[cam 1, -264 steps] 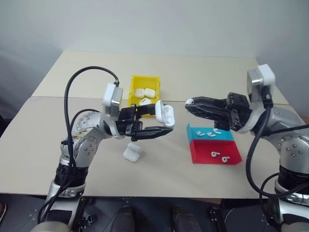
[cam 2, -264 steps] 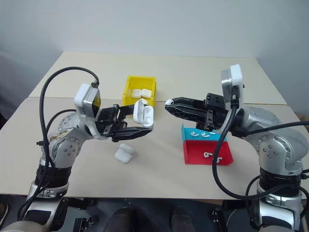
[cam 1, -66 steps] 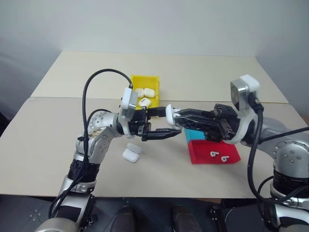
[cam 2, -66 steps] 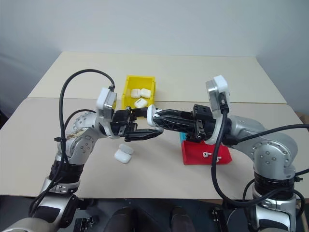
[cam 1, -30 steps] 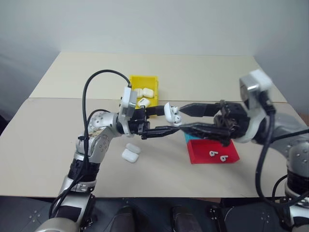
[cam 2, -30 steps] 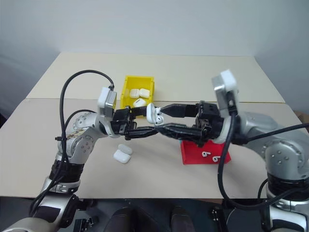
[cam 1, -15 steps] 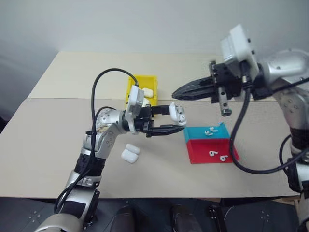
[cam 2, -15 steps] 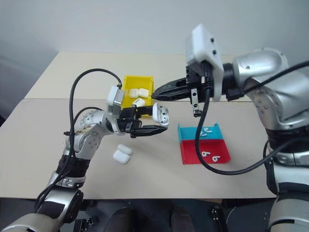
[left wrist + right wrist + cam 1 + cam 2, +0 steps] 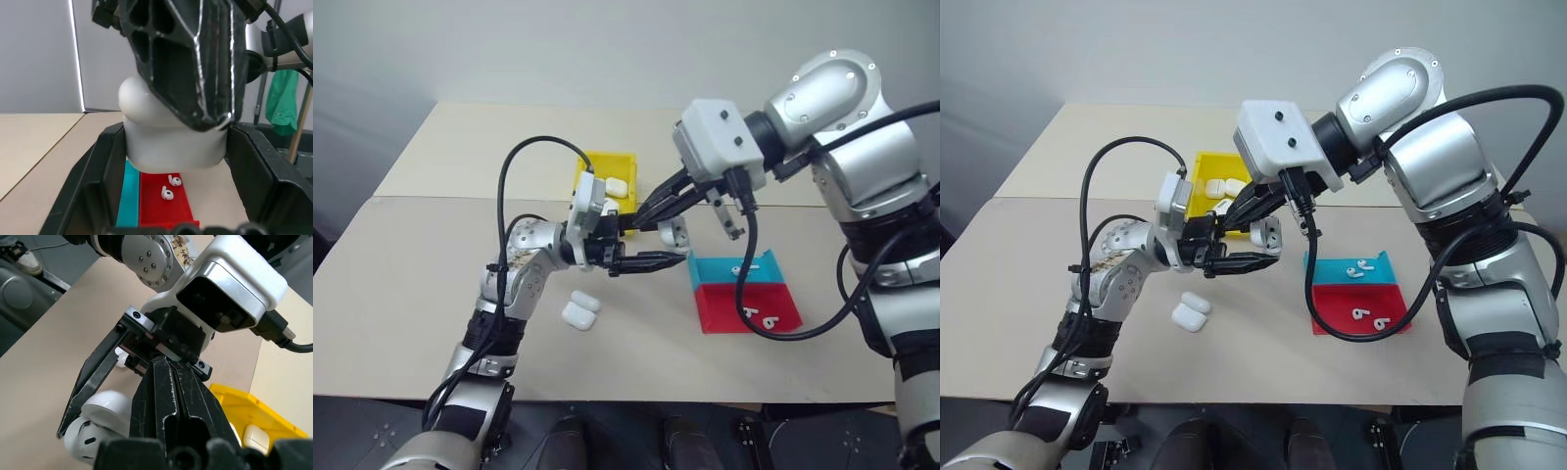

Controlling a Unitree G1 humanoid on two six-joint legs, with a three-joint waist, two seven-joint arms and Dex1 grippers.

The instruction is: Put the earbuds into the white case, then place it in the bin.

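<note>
My left gripper (image 9: 1268,245) is shut on the white case (image 9: 677,232) and holds it above the table in front of the yellow bin (image 9: 592,162). My right gripper (image 9: 164,367) is shut; its black fingers (image 9: 190,63) slant down across the top of the case, and their tips reach toward the base of the left fingers. The fingers hide part of the case's lid. Earbuds (image 9: 1363,315) lie on the red half of the tray (image 9: 1332,323), and two more lie on the teal half.
Three closed white cases (image 9: 617,184) rest inside the bin. A spare case (image 9: 578,311) lies on the table under my left forearm. The right arm's cable (image 9: 744,284) hangs over the tray.
Within the last second the right gripper shut and turned. It has now swung in to the left, down over the case. The left gripper and the case moved a little to the right and down.
</note>
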